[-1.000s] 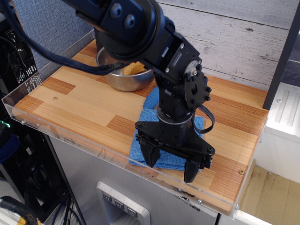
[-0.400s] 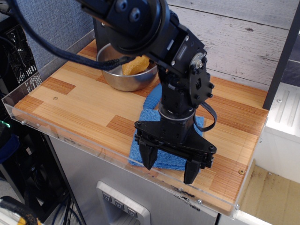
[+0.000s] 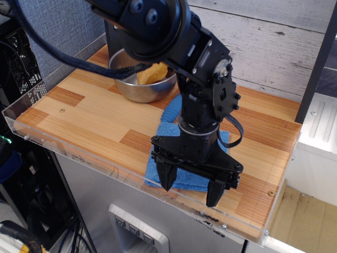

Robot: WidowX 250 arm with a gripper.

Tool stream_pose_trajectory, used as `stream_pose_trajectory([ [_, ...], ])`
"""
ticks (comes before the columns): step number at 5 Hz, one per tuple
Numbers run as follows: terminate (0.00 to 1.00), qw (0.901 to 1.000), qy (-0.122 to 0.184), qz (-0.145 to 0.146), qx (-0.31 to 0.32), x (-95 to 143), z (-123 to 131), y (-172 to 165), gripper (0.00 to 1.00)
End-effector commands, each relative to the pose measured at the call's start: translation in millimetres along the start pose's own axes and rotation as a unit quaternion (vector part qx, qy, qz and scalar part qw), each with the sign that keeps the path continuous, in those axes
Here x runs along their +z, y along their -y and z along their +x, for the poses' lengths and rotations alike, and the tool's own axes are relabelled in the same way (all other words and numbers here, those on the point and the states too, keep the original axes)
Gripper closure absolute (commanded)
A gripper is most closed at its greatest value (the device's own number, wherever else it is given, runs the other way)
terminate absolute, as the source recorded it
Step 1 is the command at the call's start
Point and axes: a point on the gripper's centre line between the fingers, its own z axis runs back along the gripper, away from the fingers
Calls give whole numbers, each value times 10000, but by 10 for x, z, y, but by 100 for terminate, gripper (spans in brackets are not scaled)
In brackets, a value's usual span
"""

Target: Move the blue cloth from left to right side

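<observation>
The blue cloth lies flat on the wooden table near the front edge, right of centre, mostly hidden under the arm. My black gripper hangs just above it, pointing down, with the jaws spread wide and nothing between them. The left fingertip is over the cloth's left part and the right fingertip over its front right corner. A ribbed blue handle shows behind the cloth, partly hidden by the arm.
A steel bowl with an orange-yellow item stands at the back left. A clear acrylic rim runs along the table's front and left edges. A wooden plank wall is behind; a white unit stands to the right.
The arm's upper part shifted slightly right and up over the second, uncovering more of the bowl's orange item. The gripper stayed open above the cloth; the cloth has not moved.
</observation>
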Motion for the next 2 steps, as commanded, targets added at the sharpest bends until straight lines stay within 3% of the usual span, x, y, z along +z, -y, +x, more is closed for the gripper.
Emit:
stream_pose_trajectory([
  [1, 0, 9999, 141, -40, -5, 82, 22, 18, 0],
  [2, 100, 9999, 141, -40, -5, 82, 22, 18, 0],
])
